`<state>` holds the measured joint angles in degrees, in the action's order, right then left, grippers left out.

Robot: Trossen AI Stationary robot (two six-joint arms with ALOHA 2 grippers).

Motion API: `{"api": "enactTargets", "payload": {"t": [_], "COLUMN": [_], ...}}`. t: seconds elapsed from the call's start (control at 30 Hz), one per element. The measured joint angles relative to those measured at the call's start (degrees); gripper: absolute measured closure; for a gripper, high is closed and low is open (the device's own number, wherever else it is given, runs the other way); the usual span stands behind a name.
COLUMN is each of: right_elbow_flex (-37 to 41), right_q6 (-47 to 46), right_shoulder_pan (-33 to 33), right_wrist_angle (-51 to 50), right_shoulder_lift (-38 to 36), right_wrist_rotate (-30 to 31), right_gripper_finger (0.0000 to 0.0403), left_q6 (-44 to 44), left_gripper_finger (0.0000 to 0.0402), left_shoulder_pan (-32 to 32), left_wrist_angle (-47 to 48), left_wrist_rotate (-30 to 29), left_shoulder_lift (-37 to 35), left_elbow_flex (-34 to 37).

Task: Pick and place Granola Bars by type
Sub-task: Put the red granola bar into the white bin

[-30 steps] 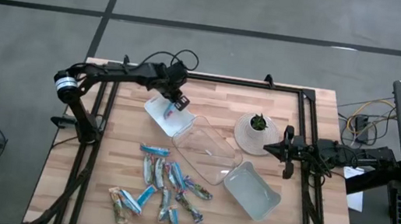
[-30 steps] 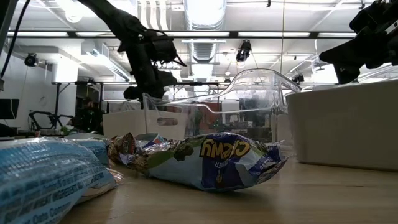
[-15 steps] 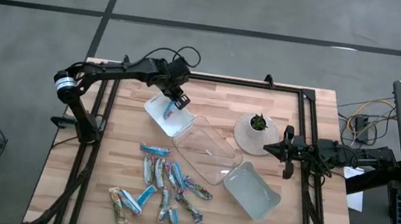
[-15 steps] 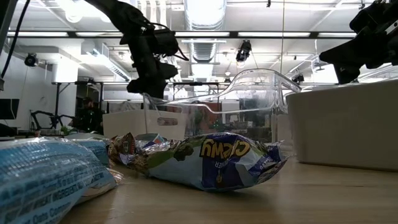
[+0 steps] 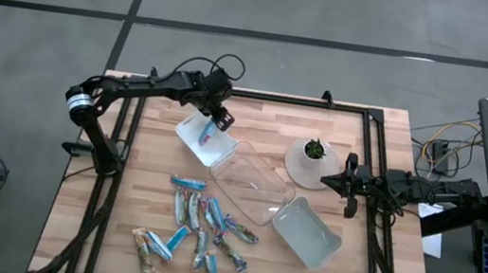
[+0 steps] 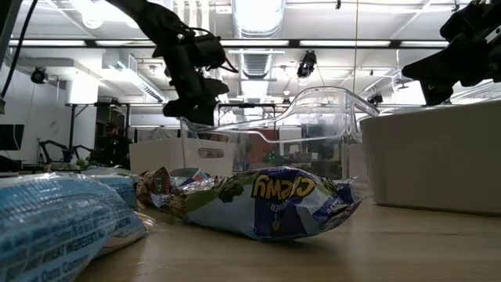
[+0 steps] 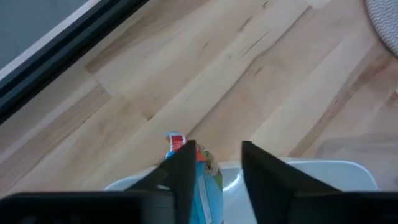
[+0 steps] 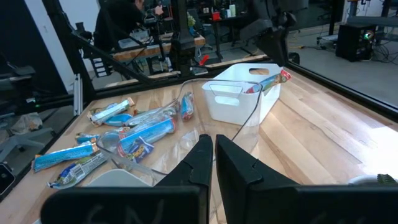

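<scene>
My left gripper (image 5: 217,119) hangs open just above the white tray (image 5: 194,139) at the far left of the table. A blue granola bar (image 7: 206,179) with a red end lies in that tray, below and beside one finger. Its red end (image 8: 281,75) sticks up over the tray's rim. Several more granola bars (image 5: 199,231) in blue and tan wrappers lie in a loose pile on the near half of the table. My right gripper (image 5: 349,184) waits shut at the table's right edge, with nothing in it.
A clear tray (image 5: 247,186) sits in the middle of the table and another tray (image 5: 306,232) to its near right. A small potted plant on a round mat (image 5: 311,161) stands at the far right. Black rails (image 5: 119,138) frame the table.
My left gripper has let go of the blue bar and risen slightly. The bar has dropped from the fingers into the far-left tray and lies there with its red end up on the rim.
</scene>
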<state>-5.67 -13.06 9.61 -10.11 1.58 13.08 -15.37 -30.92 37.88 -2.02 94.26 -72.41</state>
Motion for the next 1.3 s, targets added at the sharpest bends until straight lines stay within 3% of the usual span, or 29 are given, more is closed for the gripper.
{"api": "enactTargets", "payload": {"t": [0.17,0.3,1.3], "right_elbow_flex": [-0.02,-0.01,-0.02], "right_q6": [0.00,0.00,0.00], "right_shoulder_pan": [0.01,0.00,0.00], "right_wrist_angle": [0.00,0.00,0.01], "right_shoulder_lift": [0.01,0.01,0.01], "right_wrist_rotate": [0.01,0.02,0.00], "right_gripper_finger": [0.0390,0.0390,0.0390], "left_q6": [-0.20,0.51,0.56], "left_gripper_finger": [0.0222,0.0202,0.0199], "left_shoulder_pan": [0.00,0.00,-0.09], "left_wrist_angle": [0.78,0.75,-0.02], "left_wrist_rotate": [-0.46,-0.99,-3.09], "left_shoulder_lift": [0.00,0.02,0.11], "left_elbow_flex": [0.49,0.49,2.50]}}
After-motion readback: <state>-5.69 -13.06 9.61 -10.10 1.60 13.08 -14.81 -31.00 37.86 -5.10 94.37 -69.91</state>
